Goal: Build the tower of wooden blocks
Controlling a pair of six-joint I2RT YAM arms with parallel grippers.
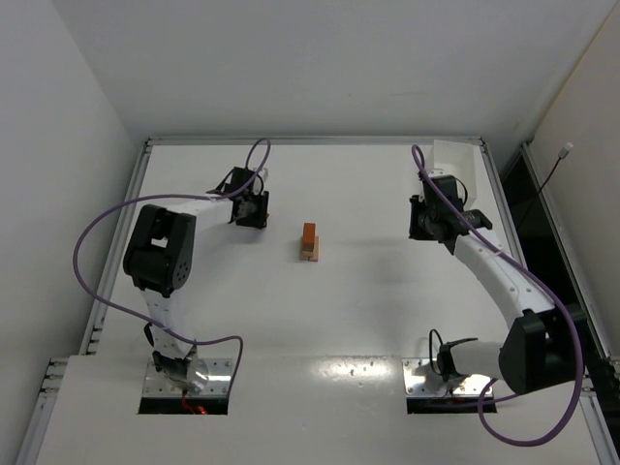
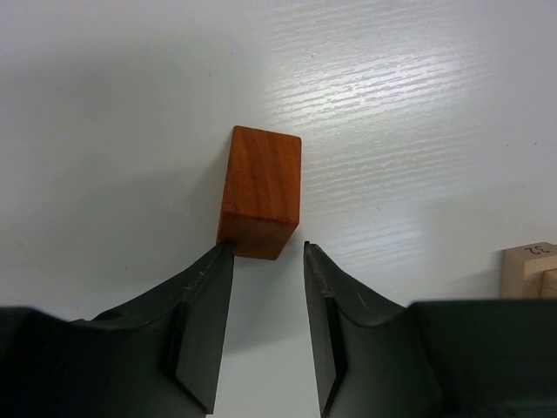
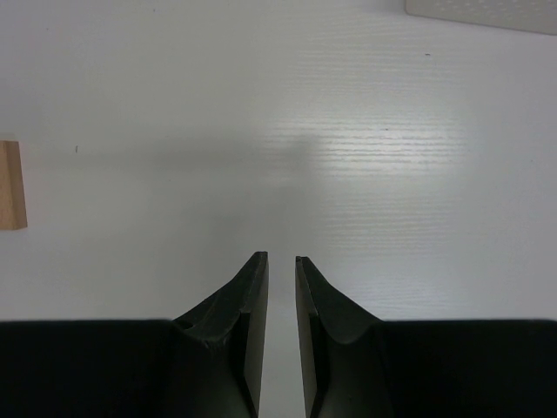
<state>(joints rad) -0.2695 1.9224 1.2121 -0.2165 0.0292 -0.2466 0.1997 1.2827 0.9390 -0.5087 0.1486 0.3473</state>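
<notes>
The tower point(image 1: 309, 243) stands mid-table, a pale tan block point(image 1: 310, 254) with a reddish-orange piece point(image 1: 309, 233) on top. My left gripper point(image 1: 254, 209) is to its left. In the left wrist view a separate reddish-orange block point(image 2: 261, 192) lies on the table just beyond my open left gripper point(image 2: 267, 248), its near left corner at my left fingertip point(image 2: 222, 261). A tan tower edge point(image 2: 531, 270) shows at right. My right gripper point(image 1: 418, 219), point(image 3: 278, 258) is nearly shut with a narrow slit, holding nothing. A tan block edge point(image 3: 10, 185) shows at far left.
A white rectangular box point(image 1: 461, 170), point(image 3: 483, 13) sits at the back right beside the right arm. The table's raised metal rim point(image 1: 310, 141) runs along the back. Purple cables loop off both arms.
</notes>
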